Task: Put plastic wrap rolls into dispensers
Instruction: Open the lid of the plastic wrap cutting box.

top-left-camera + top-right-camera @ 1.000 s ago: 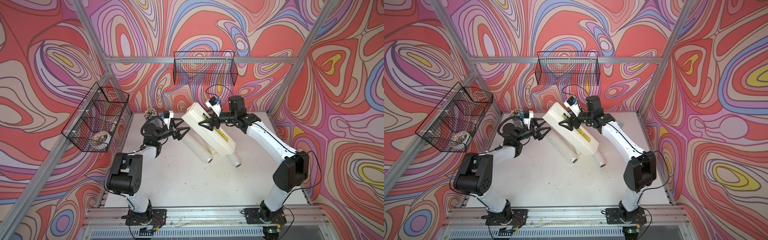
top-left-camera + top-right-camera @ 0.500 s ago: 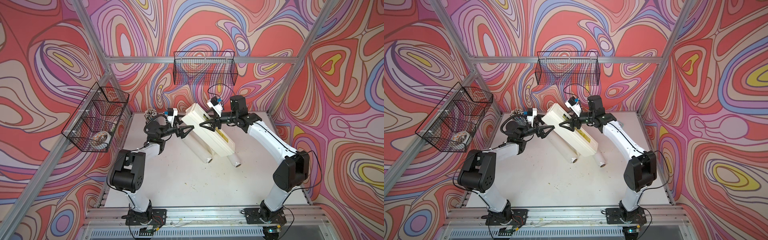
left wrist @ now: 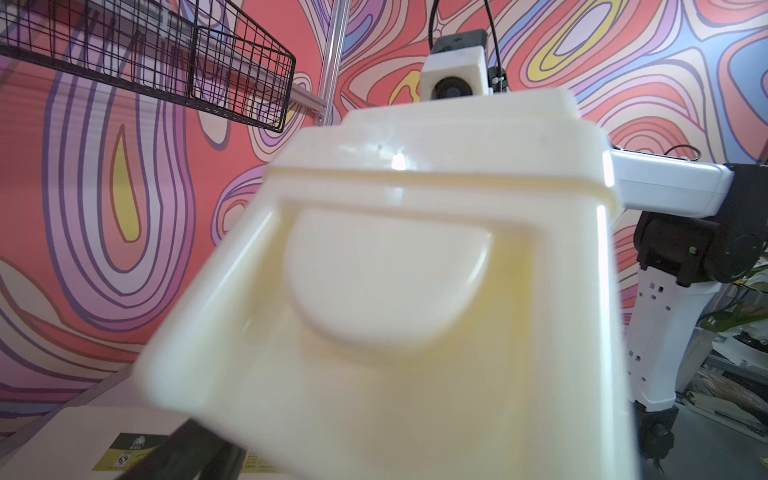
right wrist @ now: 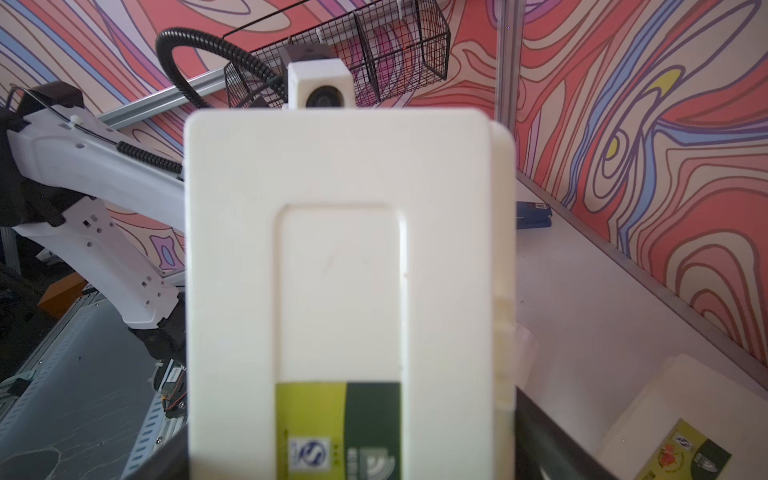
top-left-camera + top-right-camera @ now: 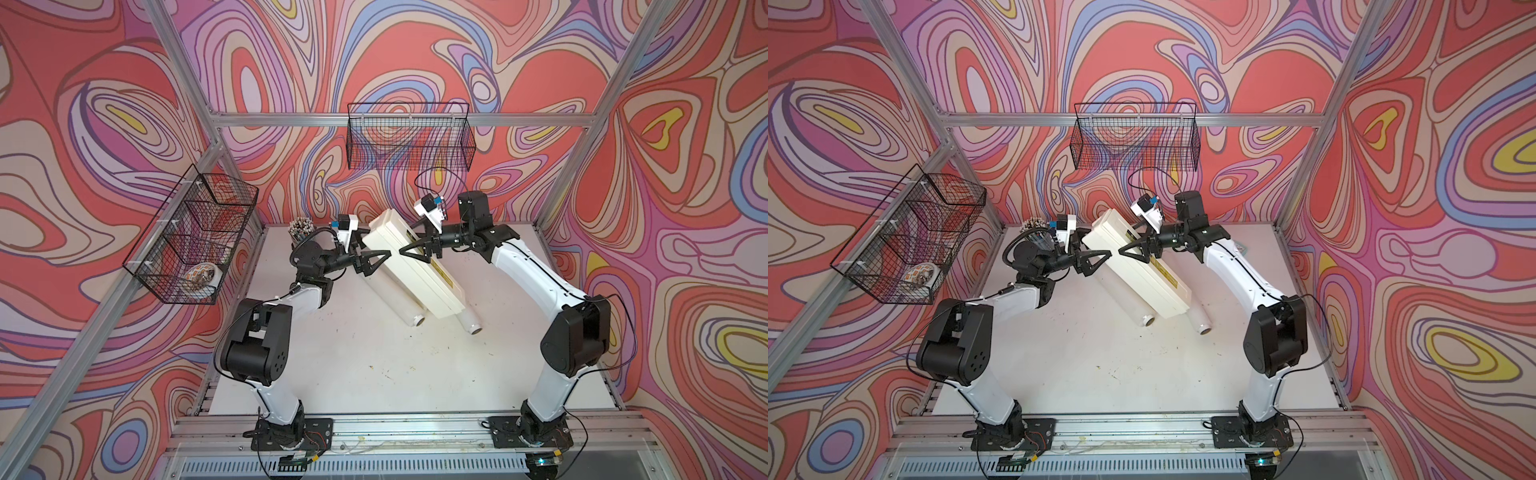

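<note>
Currently the left gripper (image 5: 378,262) stands with its jaws wide apart and empty, tips just beside the left long side of the upper dispenser (image 5: 409,275); over the last second the left arm (image 5: 291,300) has shifted it only a little, from already beside the box. The upper dispenser has turned a little, its near end shifting left and toward the front; it is held tilted, far end raised, lid apparently shut, label strip turned toward the right gripper. The right gripper (image 5: 413,252) has held its place; the right wrist view shows its fingers (image 4: 540,446) one on each long side of the box, so it is judged to be clamped across the width. Judgement: the right arm (image 5: 536,270) steadies the box while the left comes in to take hold of it; no roll is loaded yet. The left roll (image 5: 395,296) lies on the table (image 5: 374,374) below the raised box; the right roll (image 5: 469,322) protrudes from under its near end; the lower dispenser (image 4: 673,409) lies flat close by and shows only in the wrist views.

The table is white, matt and lightly speckled with debris. Left to right: a side basket (image 5: 191,241) on the left wall holds a patterned bowl (image 5: 202,277); a pencil holder (image 5: 301,227) stands at the far left corner; a rear basket (image 5: 409,141) hangs on the back wall; swirled wallpaper (image 5: 415,62) covers every wall behind the aluminium frame (image 5: 399,120).
</note>
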Controlling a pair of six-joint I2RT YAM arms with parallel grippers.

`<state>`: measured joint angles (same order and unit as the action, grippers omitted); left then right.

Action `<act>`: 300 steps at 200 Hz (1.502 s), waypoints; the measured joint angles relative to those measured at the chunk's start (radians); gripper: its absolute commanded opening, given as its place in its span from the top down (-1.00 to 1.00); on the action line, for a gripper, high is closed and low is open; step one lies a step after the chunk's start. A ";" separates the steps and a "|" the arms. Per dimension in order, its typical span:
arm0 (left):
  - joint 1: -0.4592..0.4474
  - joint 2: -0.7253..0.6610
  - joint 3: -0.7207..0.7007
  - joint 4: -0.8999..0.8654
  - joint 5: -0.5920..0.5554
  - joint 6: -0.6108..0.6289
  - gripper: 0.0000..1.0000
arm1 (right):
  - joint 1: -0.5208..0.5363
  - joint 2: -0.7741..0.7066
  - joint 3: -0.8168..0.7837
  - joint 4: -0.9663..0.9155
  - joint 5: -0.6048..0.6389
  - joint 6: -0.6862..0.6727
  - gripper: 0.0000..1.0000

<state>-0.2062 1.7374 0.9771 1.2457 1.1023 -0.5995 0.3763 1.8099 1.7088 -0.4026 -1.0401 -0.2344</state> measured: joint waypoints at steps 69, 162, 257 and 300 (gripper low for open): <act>-0.018 0.038 0.047 0.010 0.016 -0.075 -1.00 | -0.002 0.000 -0.008 0.040 -0.004 0.020 -0.29; -0.035 0.039 0.057 -0.002 0.032 -0.086 -0.59 | 0.000 0.010 -0.003 0.026 -0.034 -0.002 -0.77; -0.043 0.063 0.057 -0.023 0.046 -0.055 -0.11 | 0.020 0.026 0.042 -0.060 0.031 -0.050 -0.96; -0.043 0.063 0.057 -0.043 0.055 -0.043 -0.03 | 0.046 0.059 0.079 -0.094 0.052 -0.073 -0.92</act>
<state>-0.2493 1.8008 1.0344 1.2026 1.1572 -0.6422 0.4225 1.8690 1.7874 -0.4965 -0.9878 -0.3073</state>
